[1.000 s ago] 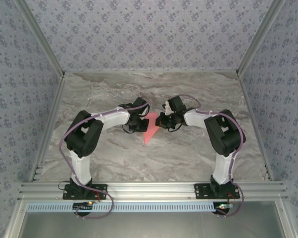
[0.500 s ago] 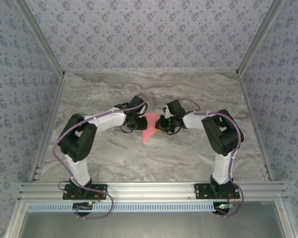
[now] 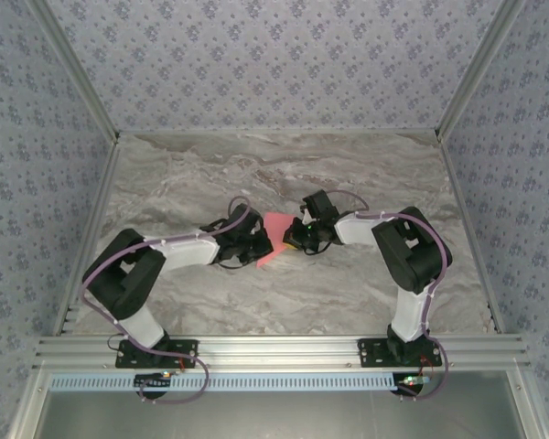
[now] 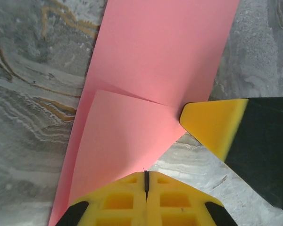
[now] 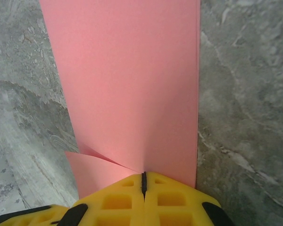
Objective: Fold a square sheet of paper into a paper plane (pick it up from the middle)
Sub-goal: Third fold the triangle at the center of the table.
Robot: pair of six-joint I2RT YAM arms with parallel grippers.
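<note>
The folded salmon-pink sheet of paper [image 3: 273,230] lies flat on the marble table, between both arms. In the left wrist view the paper [image 4: 151,70] shows a diagonal fold line and a narrow overlapping flap. My left gripper [image 3: 256,245] [image 4: 146,176] is shut, its yellow tips resting on the paper's near edge. From the other side my right gripper [image 3: 296,236] [image 5: 144,178] is also shut, tips pressed down on the paper [image 5: 132,80] where a flap lifts slightly at the left. One of the right gripper's fingers [image 4: 212,125] touches the paper's edge in the left wrist view.
The grey marble tabletop [image 3: 348,293] spreads around the paper, with an aluminium frame rail [image 3: 274,347] along the near edge. Patterned walls [image 3: 274,64] close in the back and sides.
The left arm has swung down and to the left, bringing its gripper to the paper's lower left. The paper has shifted a little, and less of it shows. The right gripper has edged toward the near side.
</note>
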